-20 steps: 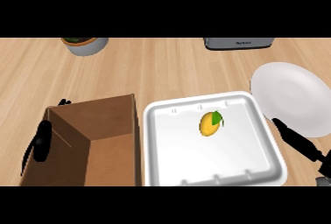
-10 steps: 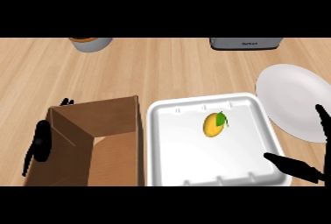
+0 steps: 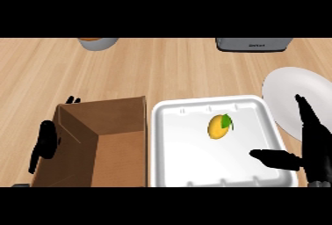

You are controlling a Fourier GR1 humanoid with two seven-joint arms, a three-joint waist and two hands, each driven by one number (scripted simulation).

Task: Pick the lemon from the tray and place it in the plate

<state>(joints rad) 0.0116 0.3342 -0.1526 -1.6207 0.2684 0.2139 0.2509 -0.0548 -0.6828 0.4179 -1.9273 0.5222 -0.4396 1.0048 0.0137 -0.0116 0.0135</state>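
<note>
Wood-grain tabletop, viewed steeply from above. Since half a second ago the right robot hand has come further in over the white tray's right edge, fingers straight and spread, thumb out above the tray floor, holding nothing. Left robot hand unchanged, open, resting at the outer left wall of the cardboard box. Lemon, green leaf attached, lies in the tray midway between its left and right sides, apart from the thumb. White plate sits just right of the tray, partly behind the right hand. Plant pot and toaster at far edge.
</note>
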